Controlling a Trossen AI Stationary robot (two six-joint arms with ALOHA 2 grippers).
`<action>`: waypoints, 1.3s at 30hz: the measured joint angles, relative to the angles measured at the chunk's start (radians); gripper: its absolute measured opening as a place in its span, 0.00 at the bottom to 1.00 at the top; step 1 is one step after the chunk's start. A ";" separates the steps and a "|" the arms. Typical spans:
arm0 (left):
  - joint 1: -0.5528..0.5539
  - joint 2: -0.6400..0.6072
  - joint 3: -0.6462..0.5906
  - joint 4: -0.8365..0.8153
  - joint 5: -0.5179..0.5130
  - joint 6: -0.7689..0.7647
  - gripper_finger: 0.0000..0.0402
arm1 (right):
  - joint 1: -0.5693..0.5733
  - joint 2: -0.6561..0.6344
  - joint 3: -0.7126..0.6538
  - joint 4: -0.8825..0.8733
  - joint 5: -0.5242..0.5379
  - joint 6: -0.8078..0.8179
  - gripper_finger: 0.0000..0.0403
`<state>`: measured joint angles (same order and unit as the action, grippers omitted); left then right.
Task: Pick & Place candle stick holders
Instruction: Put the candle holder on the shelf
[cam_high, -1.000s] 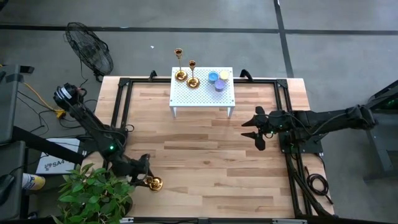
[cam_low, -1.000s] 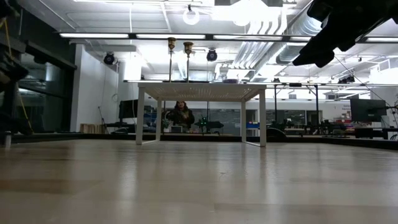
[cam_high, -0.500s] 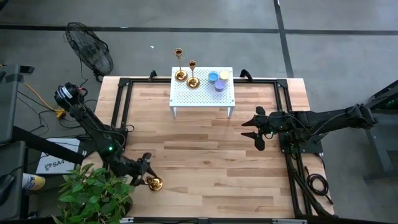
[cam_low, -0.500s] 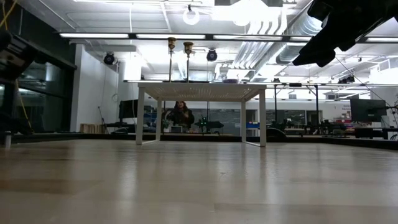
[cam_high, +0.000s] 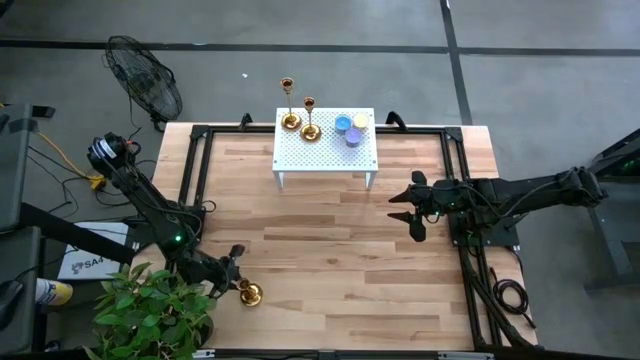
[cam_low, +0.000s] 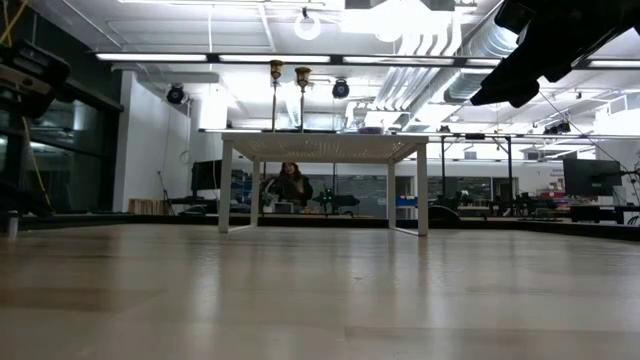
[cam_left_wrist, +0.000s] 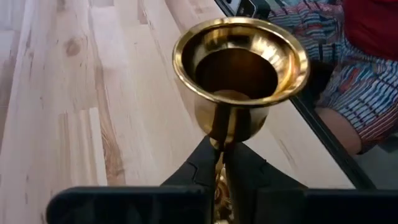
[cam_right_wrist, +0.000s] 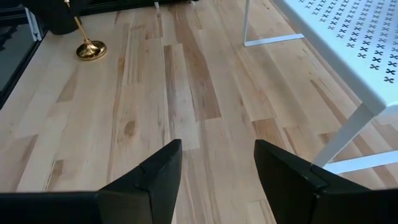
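Observation:
One gold candle stick holder (cam_high: 249, 294) stands by its round base on the wooden table near the front left corner. My left gripper (cam_high: 232, 276) is shut on it; its cup top (cam_left_wrist: 241, 62) shows just past the fingers. Two more holders (cam_high: 290, 118) (cam_high: 311, 130) stand on the small white perforated table (cam_high: 320, 155) at the back, beside small round candles (cam_high: 350, 128). My right gripper (cam_high: 414, 206) hangs open over the table's right half, touching nothing. My left gripper pinches the holder's thin stem (cam_left_wrist: 221, 142) between its two fingers, just under the cup top. The fingers come from the table's left side, slanting down, and lie across the stem. The round base (cam_right_wrist: 91, 50) sits on the table.
A potted plant (cam_high: 150, 310) stands at the front left corner, close to my left arm. A black frame (cam_high: 195, 190) runs along the table's sides. A fan (cam_high: 145, 80) stands behind the left corner. The broad wooden middle (cam_high: 330, 250) lies between the white table and the front edge.
My left gripper has shut on the stem of the holder at the front left. The holder stays where it was, base on the table.

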<state>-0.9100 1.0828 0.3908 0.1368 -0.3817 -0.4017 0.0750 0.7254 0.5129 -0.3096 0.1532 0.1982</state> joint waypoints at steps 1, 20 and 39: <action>0.000 0.000 0.000 0.002 -0.004 0.013 0.03 | 0.000 0.000 0.000 0.000 0.001 0.000 0.49; 0.000 0.001 0.017 0.107 -0.441 0.144 0.02 | 0.000 0.000 0.000 0.000 0.002 0.003 0.49; 0.357 0.000 0.233 0.057 -0.432 0.289 0.02 | 0.000 0.000 0.000 0.000 0.001 0.000 0.49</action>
<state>-0.5535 1.0825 0.6237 0.1939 -0.8133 -0.1126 0.0750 0.7254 0.5129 -0.3099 0.1545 0.1978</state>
